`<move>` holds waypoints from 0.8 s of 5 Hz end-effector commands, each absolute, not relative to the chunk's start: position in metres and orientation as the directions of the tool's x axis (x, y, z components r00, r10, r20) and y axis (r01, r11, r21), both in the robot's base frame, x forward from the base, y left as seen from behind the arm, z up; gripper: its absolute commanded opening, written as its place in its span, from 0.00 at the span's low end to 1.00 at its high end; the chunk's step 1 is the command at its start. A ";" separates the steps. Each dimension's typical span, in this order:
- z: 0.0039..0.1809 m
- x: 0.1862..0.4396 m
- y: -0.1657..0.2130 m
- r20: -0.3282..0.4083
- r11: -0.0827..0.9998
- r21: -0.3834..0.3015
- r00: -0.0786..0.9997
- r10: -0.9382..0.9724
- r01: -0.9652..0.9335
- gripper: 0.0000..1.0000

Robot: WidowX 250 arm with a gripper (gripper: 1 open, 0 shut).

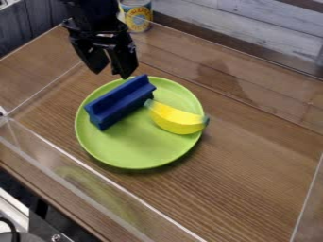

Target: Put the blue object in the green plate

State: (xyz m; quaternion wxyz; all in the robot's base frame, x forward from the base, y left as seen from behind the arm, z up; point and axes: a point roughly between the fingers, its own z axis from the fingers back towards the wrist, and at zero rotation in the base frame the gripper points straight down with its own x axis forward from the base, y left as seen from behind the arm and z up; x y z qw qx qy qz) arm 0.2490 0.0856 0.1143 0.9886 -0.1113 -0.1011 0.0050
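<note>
With the blue object lying inside the green plate beside a yellow toy banana, the gripper hangs released just beyond the plate's far rim, the placing apparently done and only a clear retreat seemingly left.

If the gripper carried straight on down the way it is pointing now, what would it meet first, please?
Probably the blue object. The open gripper points steeply down just above the block's far end, which lies on the green plate. Depth is hard to judge from this single view, so it could land on the plate's far rim instead.
</note>
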 end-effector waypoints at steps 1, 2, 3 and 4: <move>0.127 0.257 0.091 0.231 0.979 -0.203 0.971 0.066 -0.018 1.00; 0.122 0.261 0.088 0.228 0.978 -0.207 0.972 0.048 0.001 1.00; 0.117 0.265 0.085 0.226 0.977 -0.210 0.974 0.031 0.018 1.00; 0.119 0.270 0.095 0.224 0.976 -0.214 0.972 0.077 -0.028 1.00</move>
